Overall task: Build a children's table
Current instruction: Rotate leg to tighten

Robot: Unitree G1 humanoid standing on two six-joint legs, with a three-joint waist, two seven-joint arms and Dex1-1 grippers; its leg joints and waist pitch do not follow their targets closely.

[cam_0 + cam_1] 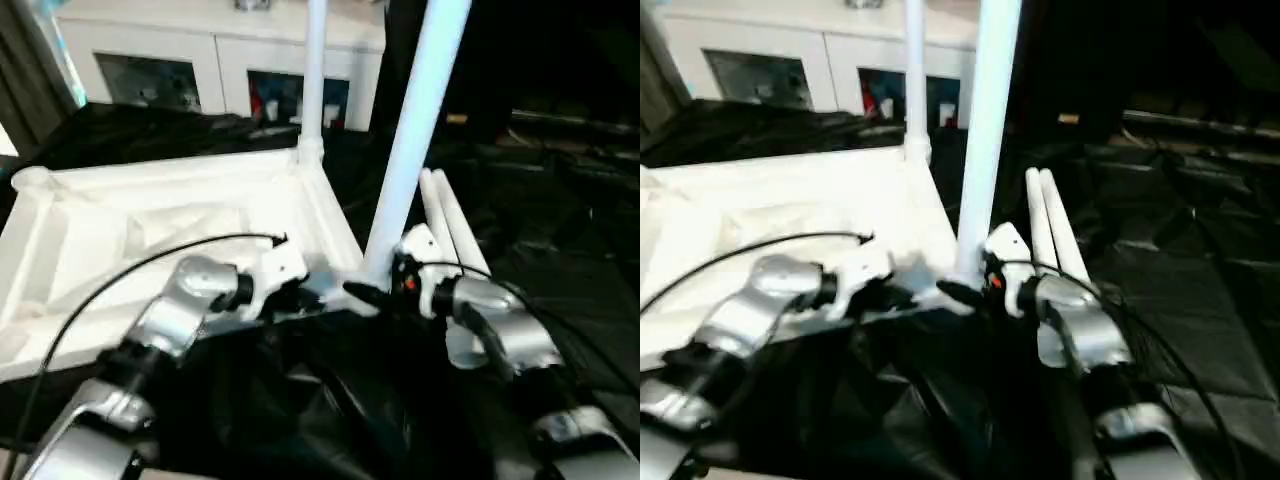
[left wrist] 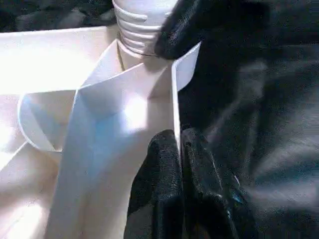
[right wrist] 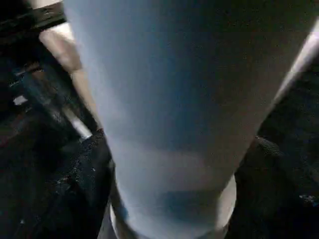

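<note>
The children's table lies upside down: a white tabletop (image 1: pixel 150 230) with ribs and raised rims. One white leg (image 1: pixel 314 70) stands upright in its far right corner socket. A second leg (image 1: pixel 415 130) rises at a slight tilt from the near right corner socket (image 2: pixel 134 55), where its threaded end (image 2: pixel 137 30) shows. My right gripper (image 1: pixel 372 290) reaches around this leg's lower end. My left gripper (image 2: pixel 175 164) is shut on the tabletop's thin near rim (image 2: pixel 175 99), just left of that corner. Two more legs (image 1: pixel 450 215) lie side by side on the black sheeting to the right.
The tabletop rests on a big table draped in black sheeting (image 1: pixel 560 270). A white cabinet with glass doors (image 1: pixel 180 70) stands behind it. A black cable (image 1: pixel 130 270) arcs over my left forearm. Dark furniture stands at the back right.
</note>
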